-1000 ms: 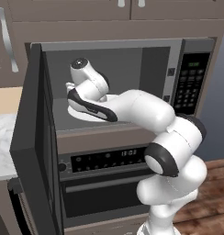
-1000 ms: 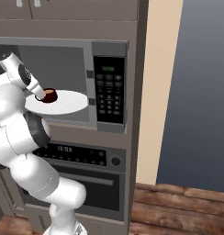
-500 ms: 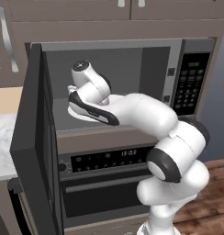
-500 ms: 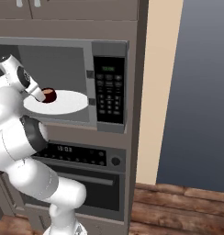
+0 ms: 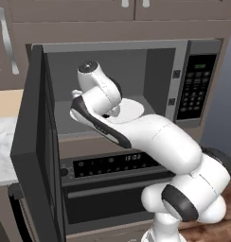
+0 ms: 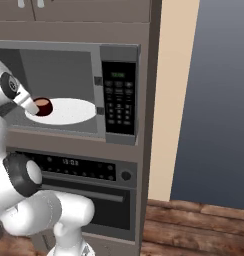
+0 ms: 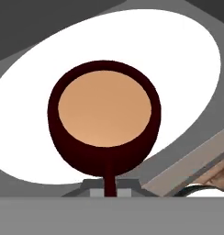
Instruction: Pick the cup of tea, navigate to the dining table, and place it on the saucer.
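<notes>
Hand view: I look down on the small dark maroon rounded cup of tea point(image 7: 104, 124), tan liquid level, standing on the white round turntable plate point(image 7: 192, 69) inside the open grey microwave point(image 6: 119, 90), its handle toward the camera. I judge the cup grasped by its handle.

The left base view looks from behind and left of the arm, forward into the open microwave point(image 5: 122, 90), with its door near on the left. The right base view faces the same microwave point(image 6: 69, 90) from the right. The hand view looks closely down onto the white plate point(image 7: 187, 59) inside it.
</notes>
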Robot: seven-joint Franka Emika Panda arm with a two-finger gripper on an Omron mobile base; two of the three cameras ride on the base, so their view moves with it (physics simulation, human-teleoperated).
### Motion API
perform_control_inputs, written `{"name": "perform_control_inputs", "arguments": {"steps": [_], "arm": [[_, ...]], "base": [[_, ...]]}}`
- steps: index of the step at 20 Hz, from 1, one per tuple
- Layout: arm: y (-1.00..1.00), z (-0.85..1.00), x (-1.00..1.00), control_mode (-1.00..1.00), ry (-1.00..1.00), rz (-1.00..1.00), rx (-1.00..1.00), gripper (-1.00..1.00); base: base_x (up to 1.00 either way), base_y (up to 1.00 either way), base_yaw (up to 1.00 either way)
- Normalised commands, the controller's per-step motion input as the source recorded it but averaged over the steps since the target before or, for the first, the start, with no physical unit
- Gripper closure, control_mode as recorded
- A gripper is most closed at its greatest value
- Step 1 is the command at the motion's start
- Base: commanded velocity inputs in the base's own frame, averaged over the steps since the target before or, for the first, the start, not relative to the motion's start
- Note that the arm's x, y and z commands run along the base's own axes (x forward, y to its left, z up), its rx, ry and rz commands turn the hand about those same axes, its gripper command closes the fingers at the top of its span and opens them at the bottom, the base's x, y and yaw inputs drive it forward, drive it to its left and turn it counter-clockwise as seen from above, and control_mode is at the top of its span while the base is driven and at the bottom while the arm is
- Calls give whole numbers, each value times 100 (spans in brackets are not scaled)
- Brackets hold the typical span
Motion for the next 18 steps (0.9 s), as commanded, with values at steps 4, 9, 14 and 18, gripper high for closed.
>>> {"name": "perform_control_inputs", "arguments": {"steps": [4,9,14,18], "arm": [[-28,34,-100,-100,-5,6,4,100],[-61,59,-100,-100,-5,16,3,100],[-80,55,-100,-100,-6,38,1,100],[-77,46,-100,-100,-11,51,0,100]], "base": [[0,0,0],[0,0,0],[0,0,0],[0,0,0]]}}
